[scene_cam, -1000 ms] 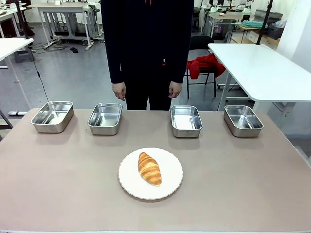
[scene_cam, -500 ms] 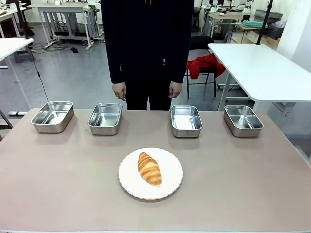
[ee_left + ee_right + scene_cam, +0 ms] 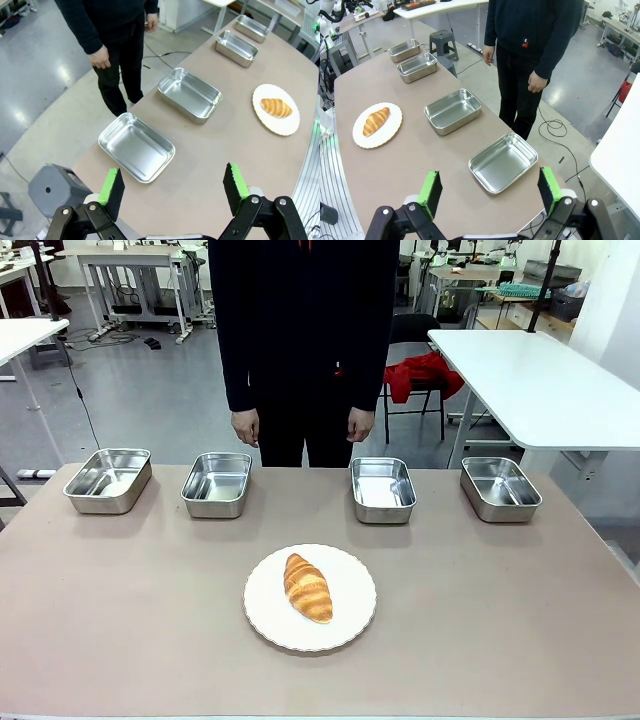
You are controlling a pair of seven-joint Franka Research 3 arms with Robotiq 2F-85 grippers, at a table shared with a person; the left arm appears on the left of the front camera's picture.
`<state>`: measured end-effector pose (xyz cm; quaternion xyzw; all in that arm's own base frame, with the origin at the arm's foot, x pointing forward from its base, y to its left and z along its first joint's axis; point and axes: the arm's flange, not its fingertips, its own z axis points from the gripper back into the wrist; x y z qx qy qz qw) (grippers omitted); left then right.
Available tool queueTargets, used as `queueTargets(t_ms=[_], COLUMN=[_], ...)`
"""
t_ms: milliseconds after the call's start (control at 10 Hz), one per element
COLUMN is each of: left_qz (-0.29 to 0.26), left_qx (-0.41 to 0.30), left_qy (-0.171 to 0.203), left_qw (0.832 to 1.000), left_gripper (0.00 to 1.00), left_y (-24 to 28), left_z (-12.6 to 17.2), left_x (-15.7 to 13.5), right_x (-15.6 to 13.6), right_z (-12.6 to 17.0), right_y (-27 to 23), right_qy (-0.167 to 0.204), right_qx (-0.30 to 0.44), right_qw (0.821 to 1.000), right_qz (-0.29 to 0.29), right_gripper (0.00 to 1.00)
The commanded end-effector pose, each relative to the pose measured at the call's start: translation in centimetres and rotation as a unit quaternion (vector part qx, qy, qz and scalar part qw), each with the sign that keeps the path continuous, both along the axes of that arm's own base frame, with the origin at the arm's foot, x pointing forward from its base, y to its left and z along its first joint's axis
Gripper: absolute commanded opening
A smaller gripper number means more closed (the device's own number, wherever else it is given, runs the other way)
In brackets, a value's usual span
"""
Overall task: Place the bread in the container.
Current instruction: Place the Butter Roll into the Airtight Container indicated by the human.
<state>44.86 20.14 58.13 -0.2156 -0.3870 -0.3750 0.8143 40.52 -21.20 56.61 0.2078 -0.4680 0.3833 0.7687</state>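
Observation:
The bread (image 3: 308,587), a golden-brown croissant, lies on a round white plate (image 3: 345,625) at the table's middle front; it also shows as the bread (image 3: 276,107) and the bread (image 3: 376,120) in the wrist views. Several identical steel containers stand in a row along the far edge, among them the container (image 3: 216,483) and the container (image 3: 382,488). My left gripper (image 3: 174,187) hangs open high at the table's left end, short of the container (image 3: 136,147). High at the right end, short of the container (image 3: 503,162), my right gripper (image 3: 490,187) is open and holds nothing.
A person in dark clothes stands at the far side with a hand (image 3: 245,426) and the other hand (image 3: 360,425) hanging at the sides. A white table (image 3: 540,380) and a chair with red cloth (image 3: 425,373) stand behind on the right. A grey stool (image 3: 55,187) is beside the table's left end.

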Motion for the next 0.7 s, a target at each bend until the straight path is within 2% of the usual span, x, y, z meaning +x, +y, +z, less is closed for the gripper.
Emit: queueTargets(t_ms=[0, 600], left_qz=[-0.007, -0.007], left_qx=[-0.005, -0.005], left_qy=[-0.008, -0.008], left_qw=[1.0, 1.0], left_gripper=[1.0, 1.0], left_y=[0.08, 0.08], left_z=[0.11, 0.11], left_x=[-0.06, -0.06], right_x=[-0.01, -0.01], right_z=[0.26, 0.26], right_y=[0.1, 0.1], right_qy=[-0.001, -0.001], right_qx=[-0.004, -0.004], right_qw=[1.0, 1.0], right_qz=[0.003, 0.003], right_gripper=[1.0, 1.0])
